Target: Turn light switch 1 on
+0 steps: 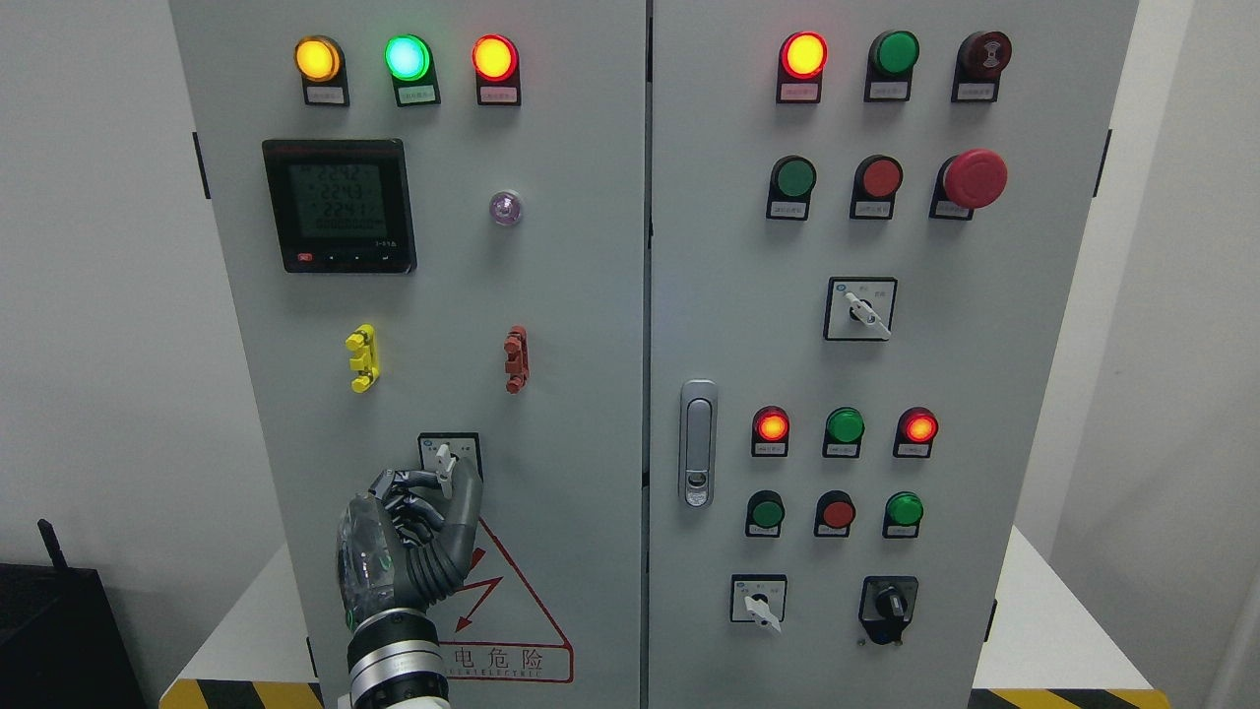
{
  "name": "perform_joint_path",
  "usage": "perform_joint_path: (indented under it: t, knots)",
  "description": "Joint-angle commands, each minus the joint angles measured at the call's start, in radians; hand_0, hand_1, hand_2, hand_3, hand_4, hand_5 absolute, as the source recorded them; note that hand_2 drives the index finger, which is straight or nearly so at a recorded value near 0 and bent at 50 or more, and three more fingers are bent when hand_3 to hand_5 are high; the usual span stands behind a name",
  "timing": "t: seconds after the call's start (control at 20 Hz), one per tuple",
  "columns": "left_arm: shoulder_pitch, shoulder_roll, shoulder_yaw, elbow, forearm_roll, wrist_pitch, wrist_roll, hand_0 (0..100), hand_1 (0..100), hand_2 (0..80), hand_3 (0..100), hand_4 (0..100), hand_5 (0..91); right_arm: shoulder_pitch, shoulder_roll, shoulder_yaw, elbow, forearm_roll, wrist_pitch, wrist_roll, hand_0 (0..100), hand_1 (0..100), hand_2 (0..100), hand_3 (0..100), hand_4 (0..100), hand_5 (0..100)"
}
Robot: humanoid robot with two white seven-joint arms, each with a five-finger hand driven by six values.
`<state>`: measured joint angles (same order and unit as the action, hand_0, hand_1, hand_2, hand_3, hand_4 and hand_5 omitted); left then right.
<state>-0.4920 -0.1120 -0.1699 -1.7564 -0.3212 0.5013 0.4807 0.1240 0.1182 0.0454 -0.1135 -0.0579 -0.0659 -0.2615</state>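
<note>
The fingers point(445, 480) of the left hand point(409, 532) pinch the white lever of the rotary switch point(449, 455), low on the cabinet's left door point(433, 295). A good turn probably means twisting from the wrist while keeping the pinch centred on the lever. Bare panel surrounds the switch; the warning triangle point(512, 611) lies below and the door handle point(698, 443) is well apart to the right.

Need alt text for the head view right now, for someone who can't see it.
The robot's left hand pinches the white lever of a rotary switch low on the grey cabinet's left door, above a red warning triangle.
</note>
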Motion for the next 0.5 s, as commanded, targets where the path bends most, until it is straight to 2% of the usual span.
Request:
perform_joint_path:
  t: [0.0,0.45]
  knots:
    - [0.000,0.000,0.000,-0.005,-0.001,0.017,0.012,31,43,56.6,90,91,83.3,-0.001,0.000,-0.001,0.000,0.000,-0.002,0.001,12,39,0,0,0,0]
    - [-0.006,-0.002,0.000,-0.006,-0.002,0.028,0.012,36,40,57.9,90,91,82.8,0.000,0.000,0.001,0.000,0.000,0.000,0.001,12,39,0,0,0,0]
